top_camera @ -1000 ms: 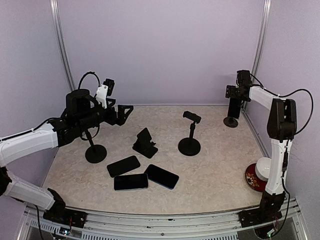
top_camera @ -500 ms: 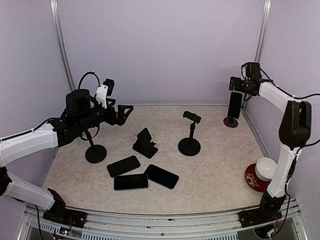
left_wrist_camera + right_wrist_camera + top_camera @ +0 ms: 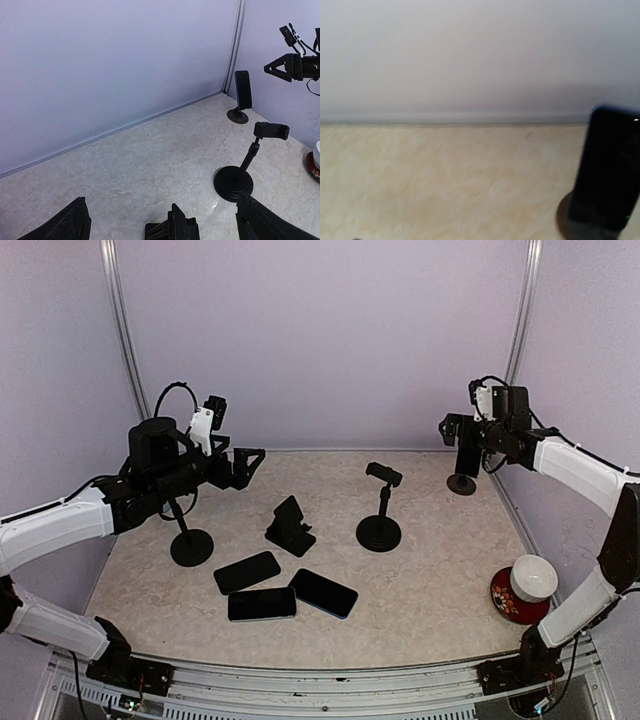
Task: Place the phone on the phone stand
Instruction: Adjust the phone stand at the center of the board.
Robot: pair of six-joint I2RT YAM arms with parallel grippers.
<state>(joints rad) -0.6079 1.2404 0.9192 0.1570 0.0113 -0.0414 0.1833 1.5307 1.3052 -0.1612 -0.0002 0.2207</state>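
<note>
**One phone (image 3: 468,452) upright on far-right stand (image 3: 461,483)**

White bowl (image 3: 533,578) on red saucer (image 3: 508,602) by right edge; can't tell contents. Phone's long axis vertical, tight in back-right corner by both walls. Right gripper (image 3: 452,430) just beside it, jaws spread, empty. Left gripper (image 3: 245,465) likewise spread, empty.

The left arm (image 3: 60,525) reaches in from the near left, forearm held about level and well above the surface. The left tool (image 3: 250,466) points toward the middle, fingers spread wide with nothing between them. The right arm (image 3: 580,468) stretches up toward the far right corner. The right tool (image 3: 455,432) faces left, fingers apart and empty.
</note>
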